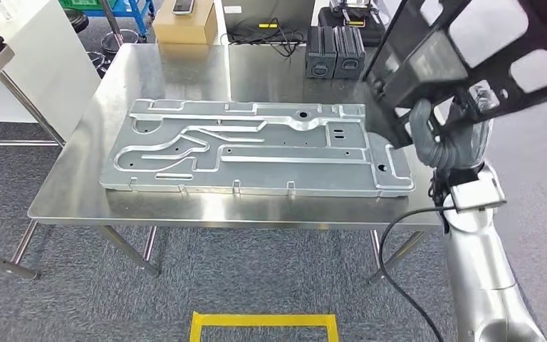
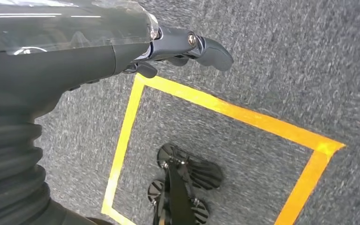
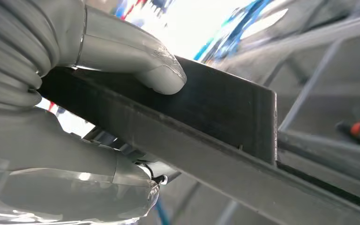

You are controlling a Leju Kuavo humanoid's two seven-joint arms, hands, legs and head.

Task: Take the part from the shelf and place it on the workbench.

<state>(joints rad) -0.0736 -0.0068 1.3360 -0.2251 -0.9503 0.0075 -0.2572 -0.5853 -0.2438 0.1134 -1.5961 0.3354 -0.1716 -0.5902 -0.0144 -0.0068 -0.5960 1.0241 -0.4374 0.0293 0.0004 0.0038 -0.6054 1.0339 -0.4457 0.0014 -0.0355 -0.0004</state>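
A black frame-like part [image 1: 463,57] with large cut-outs hangs tilted in the air above the right end of the steel workbench [image 1: 185,206]. My right hand [image 1: 445,139] grips its lower edge from beneath. The right wrist view shows the thumb [image 3: 136,56] pressed on the black part [image 3: 215,112], with the other fingers under it. My left hand [image 2: 187,47] hangs at my side over grey carpet, its fingers curled in with nothing between them.
A large flat silver stamped panel [image 1: 256,146] covers the middle of the workbench. Two black boxes [image 1: 335,51] and cables lie at the back, a cardboard box [image 1: 185,25] behind. Yellow tape [image 1: 263,324] marks a square on the carpet before the bench.
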